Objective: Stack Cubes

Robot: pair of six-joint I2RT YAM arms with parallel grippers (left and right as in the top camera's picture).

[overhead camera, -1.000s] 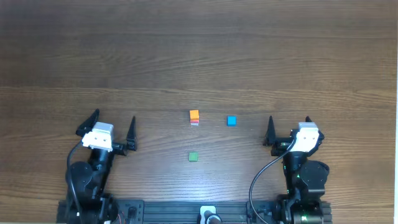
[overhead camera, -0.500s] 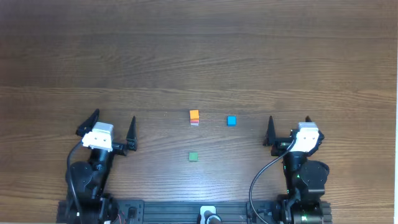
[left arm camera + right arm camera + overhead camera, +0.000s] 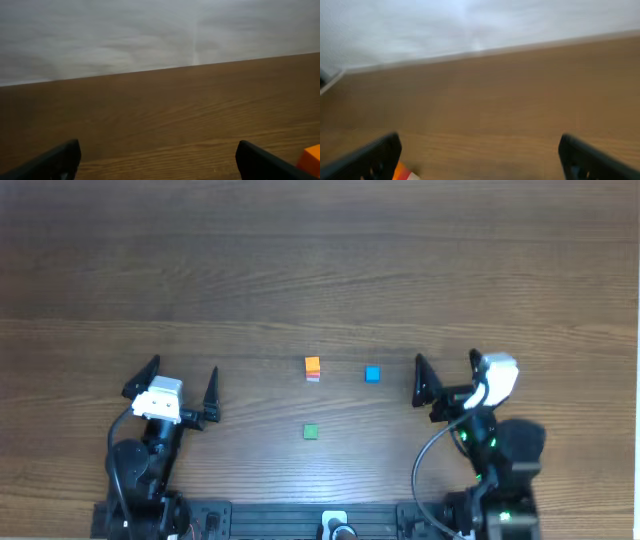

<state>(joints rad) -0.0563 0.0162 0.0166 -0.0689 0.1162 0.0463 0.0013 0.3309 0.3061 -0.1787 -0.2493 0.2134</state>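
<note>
An orange cube [image 3: 312, 365] stands on top of a red cube [image 3: 313, 378] at the table's middle. A blue cube [image 3: 372, 374] lies just right of that stack, and a green cube [image 3: 310, 432] lies nearer the arms, below the stack. My left gripper [image 3: 182, 382] stands open at the left, well clear of the cubes; the orange cube [image 3: 310, 159] shows beside one of its fingers. My right gripper [image 3: 446, 375] stands open to the right of the blue cube, with the orange cube [image 3: 402, 171] at its view's edge.
The wooden table [image 3: 320, 270] stretches wide and bare beyond the cubes. Both arm bases sit along the near edge. A pale wall [image 3: 150, 30] rises behind the table's far edge.
My right gripper has swung left and moved forward, toward the blue cube. The left arm and the cubes have not moved.
</note>
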